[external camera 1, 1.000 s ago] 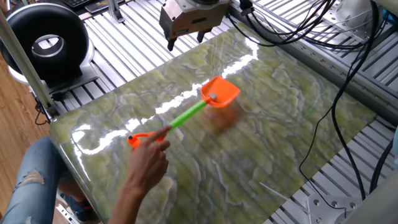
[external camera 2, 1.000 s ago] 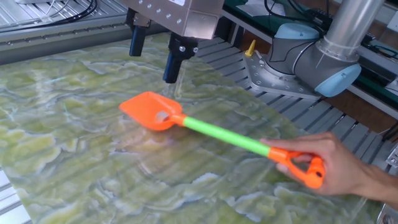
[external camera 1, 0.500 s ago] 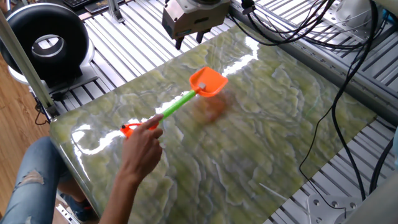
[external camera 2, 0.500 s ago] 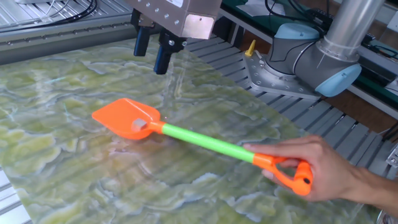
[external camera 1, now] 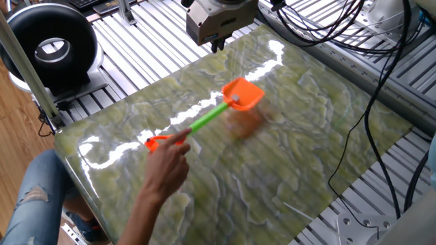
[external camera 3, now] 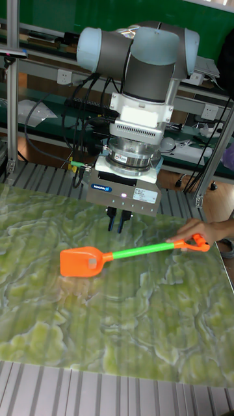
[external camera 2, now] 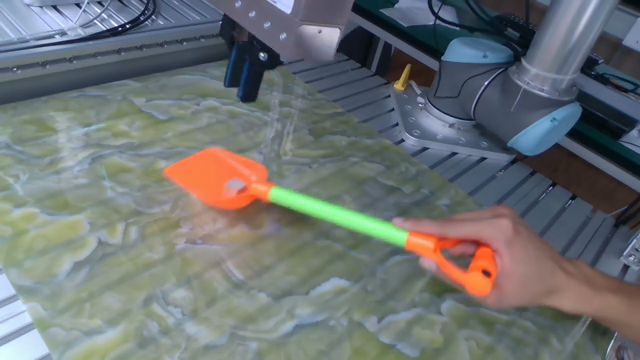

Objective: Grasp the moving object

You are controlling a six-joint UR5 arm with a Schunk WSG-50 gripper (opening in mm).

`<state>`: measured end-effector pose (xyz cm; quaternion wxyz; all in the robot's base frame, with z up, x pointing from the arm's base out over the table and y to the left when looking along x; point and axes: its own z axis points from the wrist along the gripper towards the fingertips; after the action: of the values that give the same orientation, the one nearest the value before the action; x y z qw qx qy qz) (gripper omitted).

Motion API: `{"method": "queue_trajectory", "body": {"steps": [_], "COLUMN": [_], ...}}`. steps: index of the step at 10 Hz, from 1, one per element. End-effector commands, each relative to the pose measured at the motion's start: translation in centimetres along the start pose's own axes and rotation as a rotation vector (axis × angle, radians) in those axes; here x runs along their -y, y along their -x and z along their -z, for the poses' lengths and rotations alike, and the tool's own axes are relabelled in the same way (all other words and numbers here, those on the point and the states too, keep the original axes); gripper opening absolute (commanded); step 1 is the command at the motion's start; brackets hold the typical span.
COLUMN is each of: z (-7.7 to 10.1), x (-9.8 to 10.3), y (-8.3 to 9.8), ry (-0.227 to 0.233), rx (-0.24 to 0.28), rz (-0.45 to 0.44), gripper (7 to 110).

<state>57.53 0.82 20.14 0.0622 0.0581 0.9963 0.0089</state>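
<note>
The moving object is a toy shovel with an orange scoop point(external camera 1: 242, 95) point(external camera 2: 215, 178) point(external camera 3: 81, 262), a green shaft point(external camera 2: 335, 215) and an orange loop end point(external camera 2: 470, 265). A person's hand point(external camera 2: 525, 270) holds it by the loop, with the scoop low over the green marbled table point(external camera 1: 306, 136). My gripper point(external camera 1: 216, 46) point(external camera 2: 243, 78) point(external camera 3: 117, 223) hangs above the table's far side, behind the scoop and apart from it. Its two dark fingers stand close together with nothing between them.
The person's arm point(external camera 1: 153, 184) reaches in over the table's near-left corner. A round black device point(external camera 1: 48, 44) sits off the table at the left. Black cables point(external camera 1: 381, 75) trail along the right side. The arm's base point(external camera 2: 500, 85) stands behind the table.
The hand swung the shovel left, then back to the right. My gripper moved a little along the far edge, and its fingers went from wide apart to close together.
</note>
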Motion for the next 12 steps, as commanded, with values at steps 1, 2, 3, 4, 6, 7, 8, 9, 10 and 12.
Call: {"method": "queue_trajectory", "body": {"steps": [1, 2, 3, 4, 6, 7, 8, 9, 10, 12], "z": [0.6, 0.9, 0.7, 0.6, 0.4, 0.4, 0.0, -0.4, -0.5, -0.3], "x": [-1.3, -2.0, -2.2, -1.9, -0.2, 0.3, 0.2, 0.1, 0.1, -1.1], "y": [-2.9, -4.4, -3.8, -3.6, -4.2, -4.3, -4.3, -4.2, -4.2, -4.0], "ry": [0.058, 0.084, 0.092, 0.081, 0.014, -0.006, 0.001, 0.003, 0.003, 0.052], "rx": [-0.115, -0.173, -0.153, -0.145, -0.172, -0.174, -0.177, -0.177, -0.177, -0.168], "rz": [0.004, 0.004, 0.005, 0.016, 0.04, 0.05, 0.057, 0.063, 0.066, 0.066], "gripper": [7, 7, 7, 7, 7, 7, 7, 7, 7, 7]}}
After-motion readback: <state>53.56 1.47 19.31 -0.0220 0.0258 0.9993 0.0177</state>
